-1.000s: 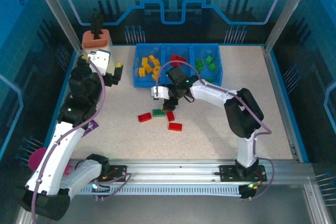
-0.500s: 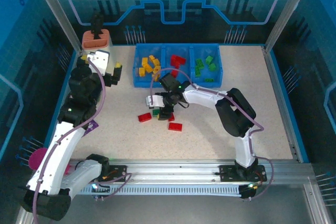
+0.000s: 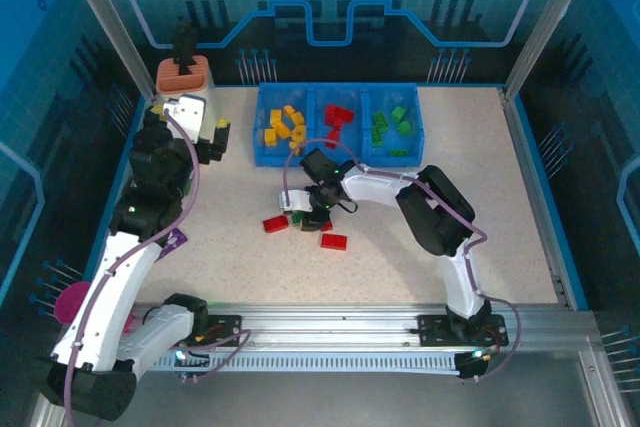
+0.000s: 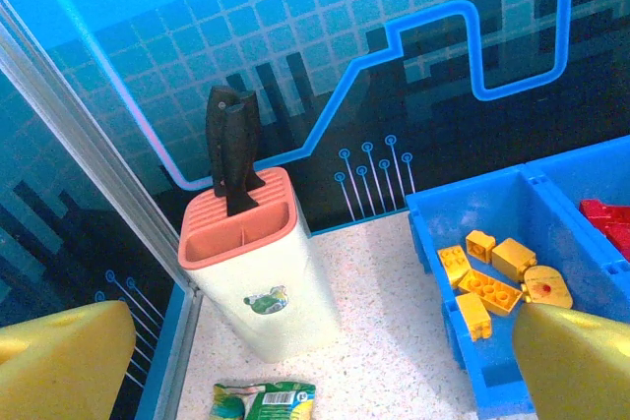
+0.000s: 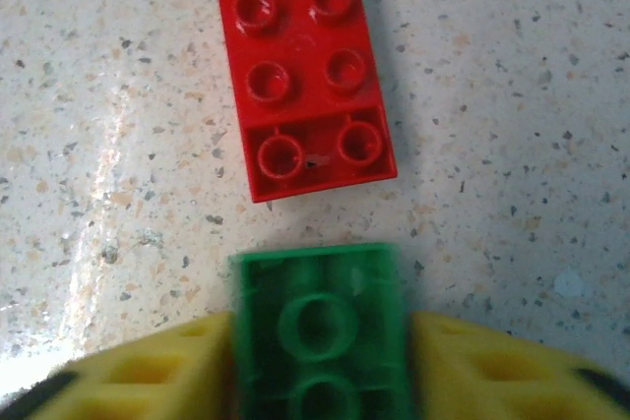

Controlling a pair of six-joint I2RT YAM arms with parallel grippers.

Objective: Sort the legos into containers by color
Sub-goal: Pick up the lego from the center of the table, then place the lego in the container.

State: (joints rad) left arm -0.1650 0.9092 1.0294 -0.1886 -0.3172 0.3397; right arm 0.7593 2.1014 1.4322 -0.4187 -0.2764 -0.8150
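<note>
My right gripper point(image 3: 303, 215) is down on the table among the loose legos, in front of the blue three-part tray point(image 3: 337, 88). In the right wrist view it point(image 5: 320, 371) is shut on a green brick point(image 5: 320, 327), underside up, squeezed between the yellow fingers point(image 5: 148, 371). Just beyond it a long red brick point(image 5: 300, 95) lies flat. Two more red bricks point(image 3: 275, 224) point(image 3: 334, 241) lie nearby. The tray holds yellow bricks point(image 3: 283, 127) on the left, red ones point(image 3: 340, 117) in the middle and green ones point(image 3: 393, 125) on the right. My left gripper point(image 3: 215, 137) hangs open left of the tray.
A cream-and-orange knife holder point(image 3: 183, 72) stands at the back left, and a green snack packet point(image 4: 261, 402) lies in front of it. A purple packet point(image 3: 172, 239) and a pink cup point(image 3: 70, 302) sit by the left arm. Blue walls ring the table.
My right gripper slid left and toward the near edge, down onto the loose bricks, and closed on the green brick. The left arm stayed put.
</note>
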